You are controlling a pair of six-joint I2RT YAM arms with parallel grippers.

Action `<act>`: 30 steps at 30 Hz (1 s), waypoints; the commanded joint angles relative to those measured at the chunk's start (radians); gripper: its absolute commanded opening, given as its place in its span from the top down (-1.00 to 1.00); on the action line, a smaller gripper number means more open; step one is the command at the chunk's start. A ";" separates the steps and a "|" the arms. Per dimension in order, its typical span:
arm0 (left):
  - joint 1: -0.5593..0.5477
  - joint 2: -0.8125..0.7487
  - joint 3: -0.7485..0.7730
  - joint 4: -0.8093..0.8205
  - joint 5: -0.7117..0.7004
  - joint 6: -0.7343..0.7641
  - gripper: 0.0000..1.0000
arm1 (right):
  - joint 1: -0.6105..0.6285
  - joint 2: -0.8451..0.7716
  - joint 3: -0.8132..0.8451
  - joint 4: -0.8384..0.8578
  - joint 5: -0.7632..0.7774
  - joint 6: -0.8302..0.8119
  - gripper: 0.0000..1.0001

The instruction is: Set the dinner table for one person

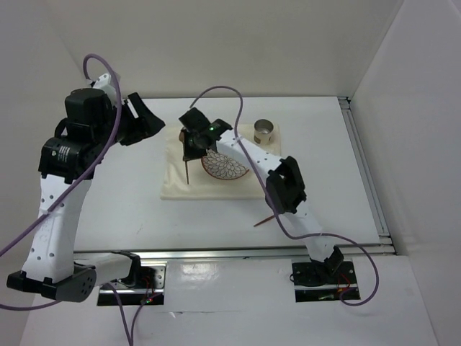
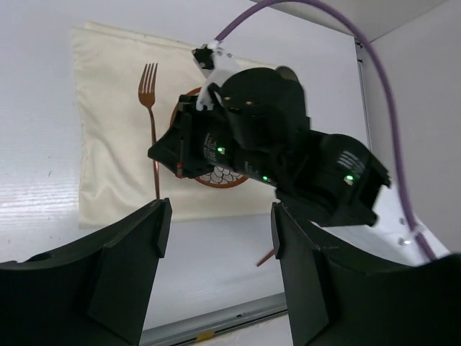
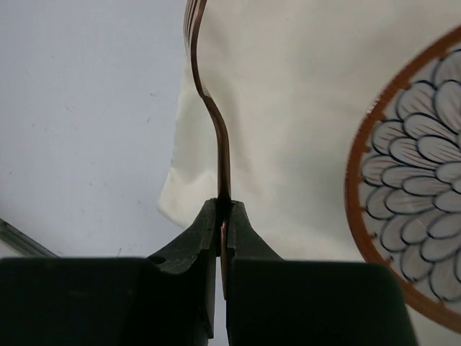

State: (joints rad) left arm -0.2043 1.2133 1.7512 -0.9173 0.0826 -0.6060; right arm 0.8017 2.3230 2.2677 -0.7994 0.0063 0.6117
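The right end effector [image 3: 223, 210] is clamped on the slim copper fork [image 3: 213, 122] by its handle, long axis running beside the floral round plate [image 3: 421, 180]; the spread left end effector [image 2: 220, 216] hangs farther off.

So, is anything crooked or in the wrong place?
Yes. A thin copper utensil lies slanted on the bare dinner table, off the cream cloth, partly hidden by the right arm; which kind is unclear. The fork, left of the plate, is pinched in the right gripper.
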 commanded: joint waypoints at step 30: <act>0.112 -0.031 -0.027 -0.038 0.089 0.055 -0.49 | -0.090 -0.136 -0.040 0.217 -0.017 0.047 0.13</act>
State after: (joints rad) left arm -0.0986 1.1877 1.6764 -0.9680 0.1585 -0.5751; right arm 0.7109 2.4546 2.2787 -0.6189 -0.1013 0.6849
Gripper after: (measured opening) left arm 0.745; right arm 0.448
